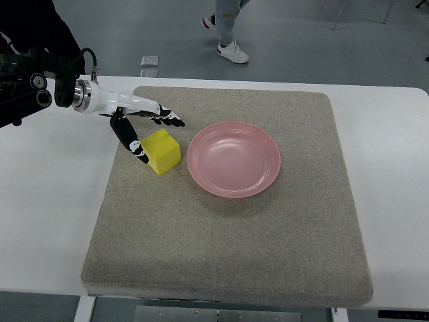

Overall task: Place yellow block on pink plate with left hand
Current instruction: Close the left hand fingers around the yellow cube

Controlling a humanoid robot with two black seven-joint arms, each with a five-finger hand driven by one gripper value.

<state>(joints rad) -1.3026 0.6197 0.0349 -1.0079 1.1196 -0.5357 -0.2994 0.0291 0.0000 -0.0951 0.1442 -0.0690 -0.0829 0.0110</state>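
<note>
Fingers (167,118) of the left hand (137,121): spread, extended toward the right, black tips over the mat just above the block's far side. Thumb (129,139) angled down, its tip at the block's left face, touching or very nearly; cannot tell which. Nothing enclosed: hand released, not grasping.

Yellow block (162,151): sits on the mat, slightly rotated, just left of the plate, a narrow strip of mat between the two. Not on the plate.

Pink plate (263,176): round, shallow, near the mat's centre, a little toward the far side. Glossy highlights on its inner surface.

Left arm (40,80): white wrist shell with a metal collar, then black jointed housing, entering from the picture's left edge at upper left, above the desk's far left corner.

Mat (228,248): grey-beige, felt-like, square with rounded corners, thick edge visible along the near side. Covers most of the desk's middle.

Desk (47,201): white top, showing left and right of the mat and in a thin band beyond it.

Beyond the desk: grey floor (301,47). A small pale square object (149,62) lies on it close to the desk's far edge; what it is cannot be told. A person's legs (226,27) at top centre, light trousers, white sneakers with a red accent.
</note>
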